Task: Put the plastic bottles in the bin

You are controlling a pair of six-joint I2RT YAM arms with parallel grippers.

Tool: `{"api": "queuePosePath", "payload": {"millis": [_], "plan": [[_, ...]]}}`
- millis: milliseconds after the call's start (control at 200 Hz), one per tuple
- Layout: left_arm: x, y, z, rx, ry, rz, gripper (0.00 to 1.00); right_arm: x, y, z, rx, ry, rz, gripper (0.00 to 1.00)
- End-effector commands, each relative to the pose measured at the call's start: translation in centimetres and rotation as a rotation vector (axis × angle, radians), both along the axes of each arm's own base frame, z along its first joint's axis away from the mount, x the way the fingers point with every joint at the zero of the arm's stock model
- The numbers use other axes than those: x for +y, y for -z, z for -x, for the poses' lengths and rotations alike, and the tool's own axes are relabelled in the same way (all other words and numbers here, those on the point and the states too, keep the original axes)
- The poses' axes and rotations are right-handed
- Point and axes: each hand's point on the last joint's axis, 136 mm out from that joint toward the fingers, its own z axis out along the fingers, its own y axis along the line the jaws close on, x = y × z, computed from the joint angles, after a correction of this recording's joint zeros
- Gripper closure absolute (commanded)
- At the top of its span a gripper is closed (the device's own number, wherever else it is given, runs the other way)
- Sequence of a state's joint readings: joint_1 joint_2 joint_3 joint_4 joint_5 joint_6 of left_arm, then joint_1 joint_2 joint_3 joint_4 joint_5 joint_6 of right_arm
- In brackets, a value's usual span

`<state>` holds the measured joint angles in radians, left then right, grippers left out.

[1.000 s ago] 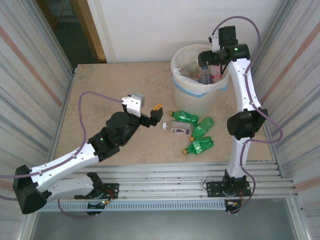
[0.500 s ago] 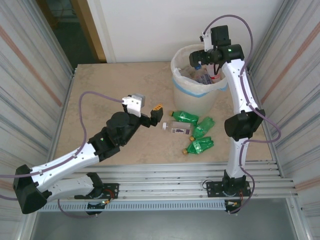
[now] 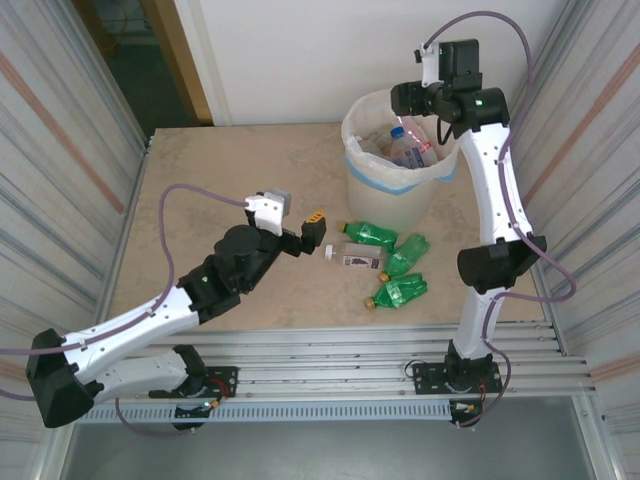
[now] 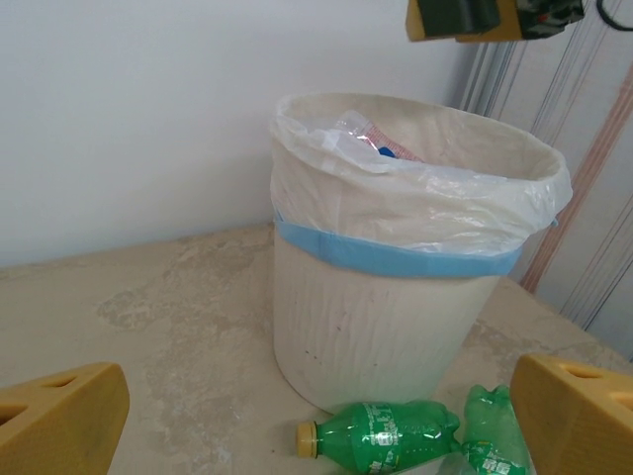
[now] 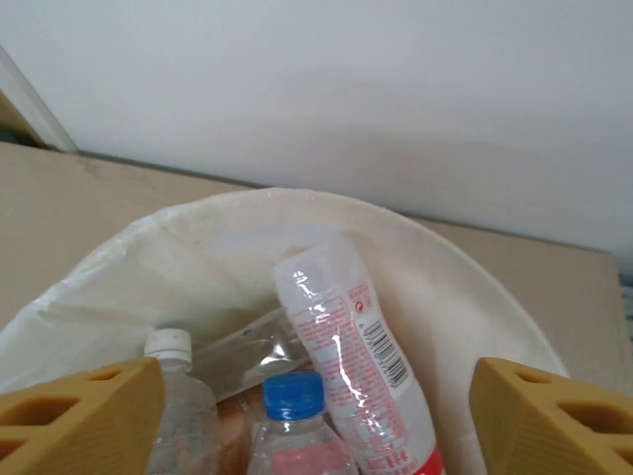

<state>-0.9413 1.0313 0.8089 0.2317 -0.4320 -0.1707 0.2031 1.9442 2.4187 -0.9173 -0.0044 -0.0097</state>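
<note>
Overhead, the right tool [image 5: 316, 411] hangs wide and empty above the bin [image 3: 362, 168]; the left tool [image 4: 321, 416] gapes wide, empty, left of green bottles [image 3: 376, 235] on the table [image 3: 220, 165].

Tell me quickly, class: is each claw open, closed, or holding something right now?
Left claw: open, holding nothing.
Right claw: open, holding nothing, above the bin.

Robot test cell in a lab: ribbed metal side panels [image 3: 60, 120], aluminium mounting rails [image 3: 330, 370], beige marbled surface [image 3: 230, 180], plain white back wall [image 3: 300, 60].
</note>
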Motion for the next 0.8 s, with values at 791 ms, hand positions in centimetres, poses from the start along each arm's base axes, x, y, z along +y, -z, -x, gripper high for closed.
{"api": "queuePosePath", "payload": {"millis": [791], "plan": [[4.1,4.9,-1.6,0.15,-0.175,0.034,0.01,-6.9,7.0,19.3,0.242,0.407,-0.196,0.06]]}}
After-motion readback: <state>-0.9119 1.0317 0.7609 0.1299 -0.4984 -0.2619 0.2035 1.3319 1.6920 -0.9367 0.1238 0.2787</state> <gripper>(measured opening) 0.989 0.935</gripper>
